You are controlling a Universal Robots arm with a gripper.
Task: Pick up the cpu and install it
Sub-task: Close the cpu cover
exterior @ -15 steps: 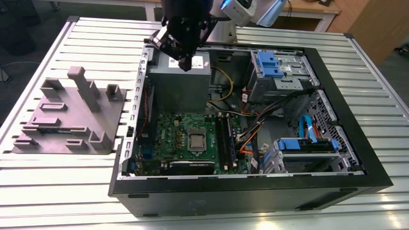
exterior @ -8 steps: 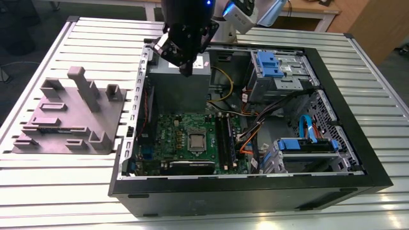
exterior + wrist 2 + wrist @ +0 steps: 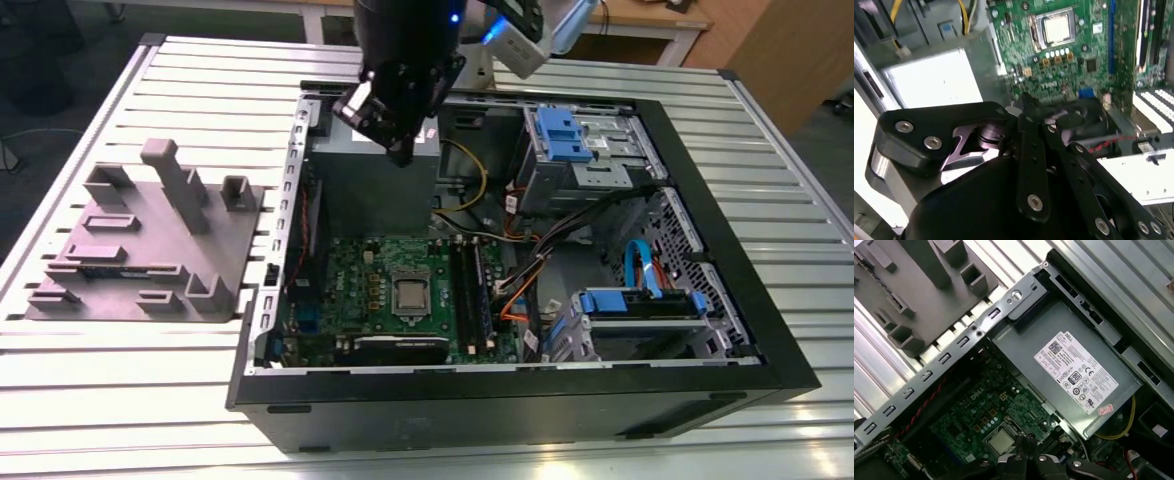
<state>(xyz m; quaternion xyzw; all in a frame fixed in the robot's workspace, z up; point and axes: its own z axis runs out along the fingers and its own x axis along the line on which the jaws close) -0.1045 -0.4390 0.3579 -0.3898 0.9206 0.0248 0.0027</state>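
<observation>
Jaws read on my feed as drawn together to one dark tip, with nothing held between them.

From the exterior view, I see the arm reaching down over the open computer case, which lies on its side on the slatted metal desk. The jaws hang over the grey power supply, well apart from the cpu. That chip is a small silvery-grey square with a paler edge, lying flat in its socket near the middle of the green motherboard. A grey fixture block stands on the desk just beside the case, towards the exterior view's left.

On the second wrist view, the black linkage of the jaws fills the foreground. Beyond it the cpu shows as a pale, matte metal square, framed by the bright metal socket frame. A round black fan sits between the jaws and the board. I can make out no writing on the chip.

On the first wrist view, the cpu lies just beyond the tips of the jaws, flat in the socket and not touching them. The power supply carries a white label with black print, a code square and a row of round marks.
</observation>
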